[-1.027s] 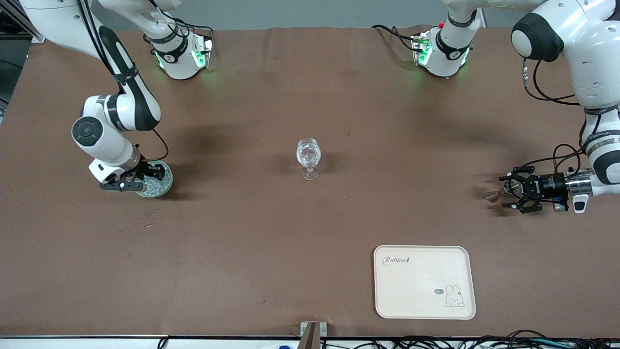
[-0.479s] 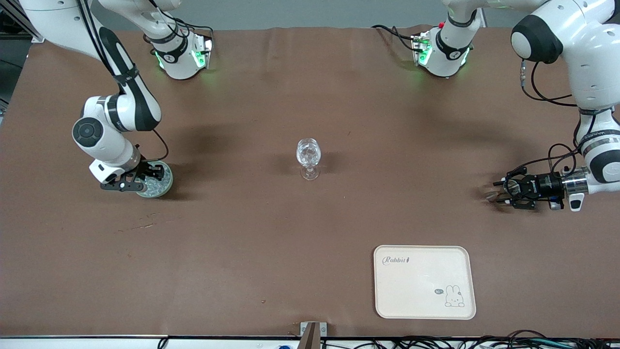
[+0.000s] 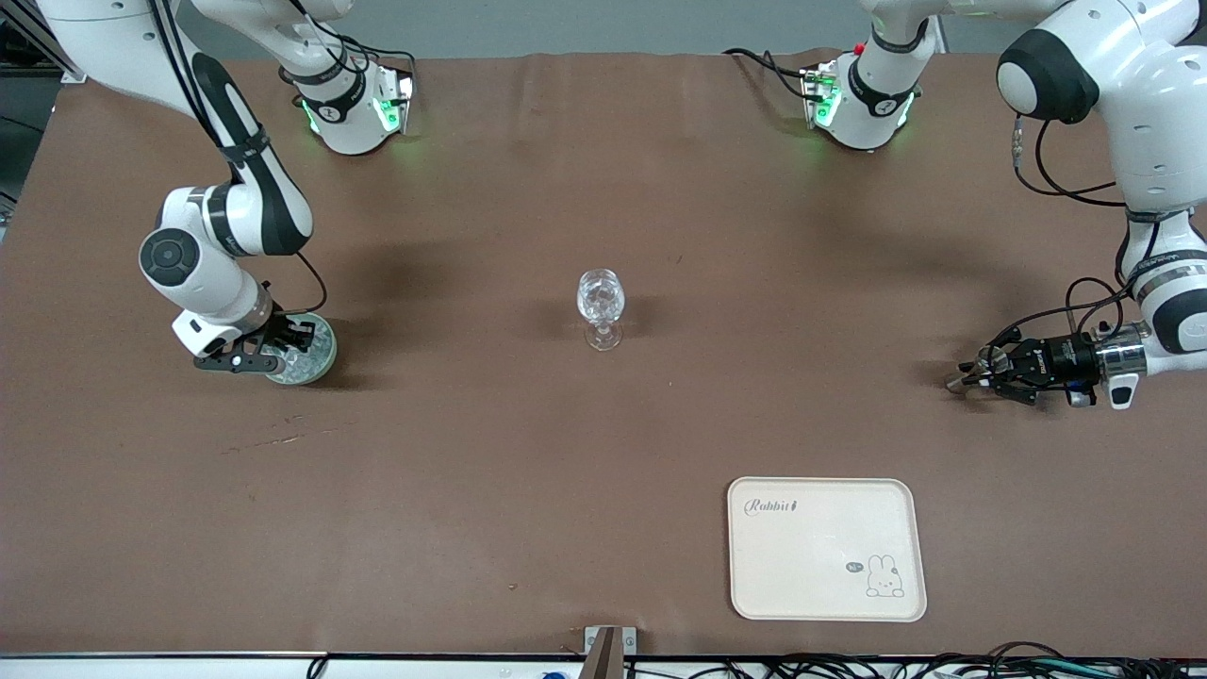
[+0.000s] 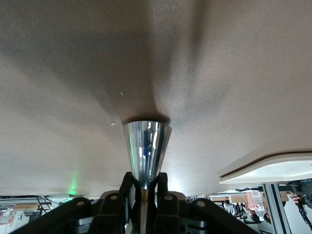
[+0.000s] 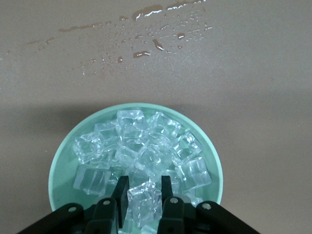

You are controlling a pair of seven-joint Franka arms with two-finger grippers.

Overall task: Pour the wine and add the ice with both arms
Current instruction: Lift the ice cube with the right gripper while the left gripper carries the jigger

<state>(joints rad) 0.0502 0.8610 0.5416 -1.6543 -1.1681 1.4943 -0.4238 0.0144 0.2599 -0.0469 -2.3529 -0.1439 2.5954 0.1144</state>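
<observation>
Since the earlier frames, my left gripper [image 3: 964,380] has been lowering and rolling at the left arm's end of the table; it is now lying low over the brown table [image 3: 528,471], and its linkage is showing narrower than before. My right gripper [image 3: 283,351] has not shifted.

Front view: I am seeing the right gripper sitting over the green bowl [image 3: 316,363], at the right arm's end of the table. The ice [image 3: 306,358] is lying in that bowl. A wine glass [image 3: 601,306] is standing upright at mid-table, well apart from both grippers. A cream tray [image 3: 827,548] is lying nearer to the camera than the glass, toward the left arm's end. The left gripper is holding a small shiny silver cup [image 3: 956,382], pointing toward mid-table.

Left wrist view: I am reading the left gripper [image 4: 144,194] as clamped on the narrow base of the silver cup [image 4: 146,151], fingers [image 4: 161,184] pressing close on both sides. The cup's wide rim is meeting the table [image 4: 234,73] surface. A tray [image 4: 273,171] corner is showing at the edge.

Right wrist view: I am reading the right gripper [image 5: 142,190] as closed around one ice [image 5: 144,201] cube, fingers [image 5: 165,192] touching its two sides. The remaining cubes are piling inside the green bowl [image 5: 63,161]. Liquid droplets [image 5: 146,34] are lying on the table [image 5: 263,73] just beside the bowl.
</observation>
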